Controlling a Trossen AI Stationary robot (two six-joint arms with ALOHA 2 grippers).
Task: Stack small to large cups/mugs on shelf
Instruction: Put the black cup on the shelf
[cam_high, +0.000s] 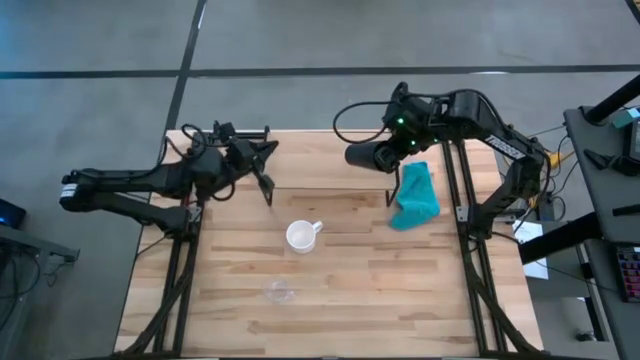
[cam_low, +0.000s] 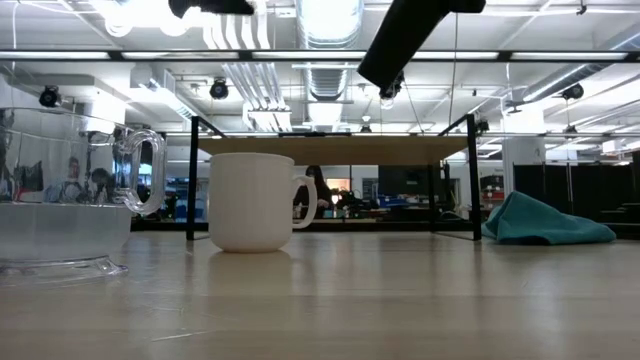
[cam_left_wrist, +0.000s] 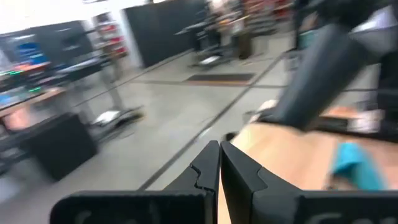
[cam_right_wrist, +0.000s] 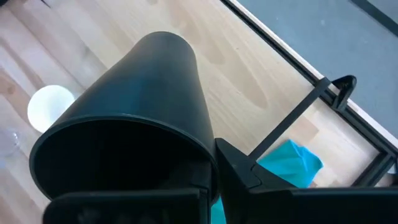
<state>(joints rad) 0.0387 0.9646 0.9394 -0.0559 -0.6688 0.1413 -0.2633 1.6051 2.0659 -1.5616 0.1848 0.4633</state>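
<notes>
Unlabelled glass cup (cam_low: 60, 200) — white mug (cam_low: 255, 201)

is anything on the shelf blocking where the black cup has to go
Nothing visible does. The right gripper holds the black cup tilted above the shelf, whose top looks bare. The white mug and glass cup stand nearer, on the table.

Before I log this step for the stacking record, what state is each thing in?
black cup: held tilted in the air by the right tool
white mug: upright on the table, empty
glass cup: upright on the table
shelf: nothing on it
left tool: shut, empty
teal cloth: crumpled
</notes>
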